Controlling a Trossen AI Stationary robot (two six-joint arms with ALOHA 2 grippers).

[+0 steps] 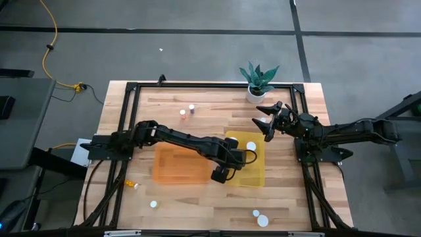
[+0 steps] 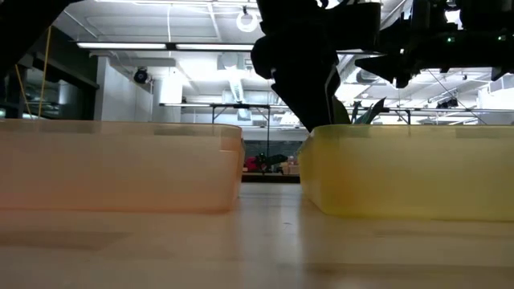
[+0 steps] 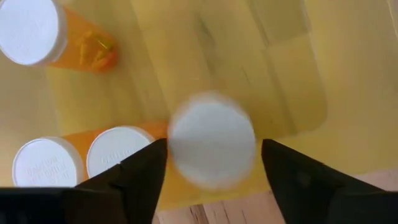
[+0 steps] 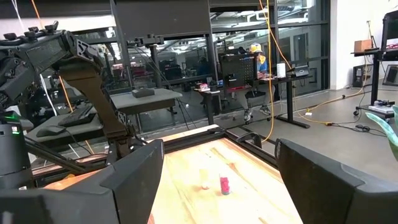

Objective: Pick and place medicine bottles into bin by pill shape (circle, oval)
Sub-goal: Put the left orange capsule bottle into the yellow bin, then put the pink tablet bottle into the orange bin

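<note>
My left gripper (image 1: 223, 172) hangs over the near left part of the yellow bin (image 1: 258, 176), fingers pointing down and open. In the left wrist view a blurred bottle with a white cap (image 3: 211, 147) shows between the fingers (image 3: 144, 175), apart from them as far as I can tell, above the bin floor. Three more amber bottles with white caps (image 3: 121, 155) (image 3: 46, 165) (image 3: 31, 31) are in the yellow bin. The orange bin (image 1: 176, 164) is beside it. My right gripper (image 1: 266, 120) is open and empty, raised near the plant.
Loose bottles stand at the far side (image 1: 191, 108) (image 1: 183, 113), and more are near the front edge (image 1: 153, 204) (image 1: 255, 212) (image 1: 263, 220); one lies by the left rail (image 1: 135, 185). A white pot with a green plant (image 1: 256, 82) stands at the far edge.
</note>
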